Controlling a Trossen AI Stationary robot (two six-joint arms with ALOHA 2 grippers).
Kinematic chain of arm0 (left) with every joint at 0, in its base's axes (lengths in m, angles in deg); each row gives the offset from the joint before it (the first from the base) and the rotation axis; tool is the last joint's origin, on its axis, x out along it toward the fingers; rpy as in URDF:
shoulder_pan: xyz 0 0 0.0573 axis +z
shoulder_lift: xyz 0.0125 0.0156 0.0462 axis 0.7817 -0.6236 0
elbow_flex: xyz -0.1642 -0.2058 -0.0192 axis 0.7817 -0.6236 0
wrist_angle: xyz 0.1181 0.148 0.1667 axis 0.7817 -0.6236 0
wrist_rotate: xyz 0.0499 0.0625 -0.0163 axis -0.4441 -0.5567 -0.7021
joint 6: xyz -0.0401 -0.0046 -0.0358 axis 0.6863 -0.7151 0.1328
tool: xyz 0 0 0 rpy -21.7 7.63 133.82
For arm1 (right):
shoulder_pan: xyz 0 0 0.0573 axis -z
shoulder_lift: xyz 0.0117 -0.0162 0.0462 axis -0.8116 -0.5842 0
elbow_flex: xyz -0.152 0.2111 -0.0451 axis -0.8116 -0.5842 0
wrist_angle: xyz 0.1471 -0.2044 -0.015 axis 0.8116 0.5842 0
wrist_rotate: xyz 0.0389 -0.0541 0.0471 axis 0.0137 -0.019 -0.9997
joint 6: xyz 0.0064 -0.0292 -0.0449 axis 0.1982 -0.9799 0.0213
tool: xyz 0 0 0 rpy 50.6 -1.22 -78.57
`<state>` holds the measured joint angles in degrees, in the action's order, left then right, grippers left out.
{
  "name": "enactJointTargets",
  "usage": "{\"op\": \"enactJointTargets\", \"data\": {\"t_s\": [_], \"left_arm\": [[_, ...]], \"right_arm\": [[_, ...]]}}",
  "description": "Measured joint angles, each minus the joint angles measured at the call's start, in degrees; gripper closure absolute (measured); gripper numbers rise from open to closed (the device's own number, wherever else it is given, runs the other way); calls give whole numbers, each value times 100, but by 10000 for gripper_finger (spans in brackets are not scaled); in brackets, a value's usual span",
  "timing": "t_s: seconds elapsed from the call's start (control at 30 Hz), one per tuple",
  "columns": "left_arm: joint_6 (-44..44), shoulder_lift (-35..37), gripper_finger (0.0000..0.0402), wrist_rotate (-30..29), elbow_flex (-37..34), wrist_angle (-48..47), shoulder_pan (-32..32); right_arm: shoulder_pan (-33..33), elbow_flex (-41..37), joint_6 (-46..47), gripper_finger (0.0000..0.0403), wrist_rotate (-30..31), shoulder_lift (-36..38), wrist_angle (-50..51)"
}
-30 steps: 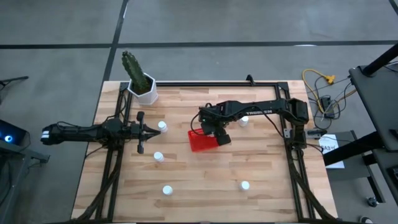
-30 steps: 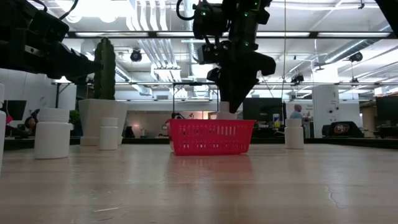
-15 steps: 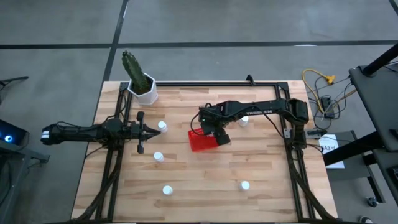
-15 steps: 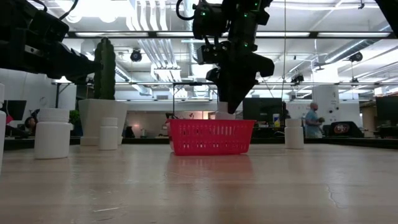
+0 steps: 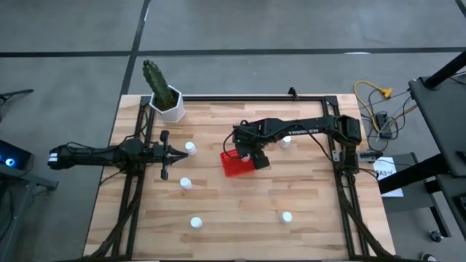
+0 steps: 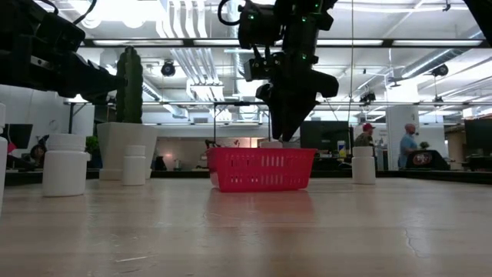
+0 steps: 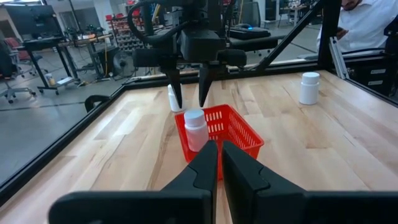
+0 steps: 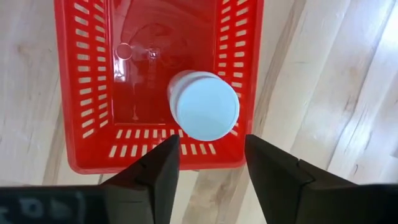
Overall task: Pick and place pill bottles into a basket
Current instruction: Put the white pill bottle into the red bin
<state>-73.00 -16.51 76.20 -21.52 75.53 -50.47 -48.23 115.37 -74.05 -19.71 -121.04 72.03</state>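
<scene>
The right end effector (image 5: pixel 247 155) hangs directly over the red basket (image 5: pixel 234 167) at the middle of the counter (image 5: pixel 240 211), fingers partly open and empty. One bottle (image 8: pixel 204 104) stands upright inside the basket against one end wall, free of the fingers. The left end effector (image 5: pixel 169 153) waits at the left side of the counter, fingers nearly together and holding nothing, with a bottle (image 5: pixel 190 148) just beside it.

Five bottles stand outside the basket: that one, another (image 5: pixel 186 183) nearer, one (image 5: pixel 195 222) at the near left, one (image 5: pixel 286 216) at the near right, and one (image 5: pixel 285 141) to the far right of the basket, partly under the right arm.

The bottles look like light, rigid plastic with smooth, probably slippery walls, and should tip easily if nudged. The best hold is likely across the round body below the cap, squarely from above.
</scene>
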Motion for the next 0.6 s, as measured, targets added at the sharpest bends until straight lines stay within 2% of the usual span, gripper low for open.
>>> {"op": "enactJointTargets", "data": {"t_s": [0.47, 0.6], "left_arm": [[0, 0, 396, -2, 0, -1, -1], [0, 0, 396, -2, 0, 0, -2]], "right_arm": [[-15, 180, -6, 237, -75, 24, 61], [-13, 269, -19, 237, -494, 24, -37]]}}
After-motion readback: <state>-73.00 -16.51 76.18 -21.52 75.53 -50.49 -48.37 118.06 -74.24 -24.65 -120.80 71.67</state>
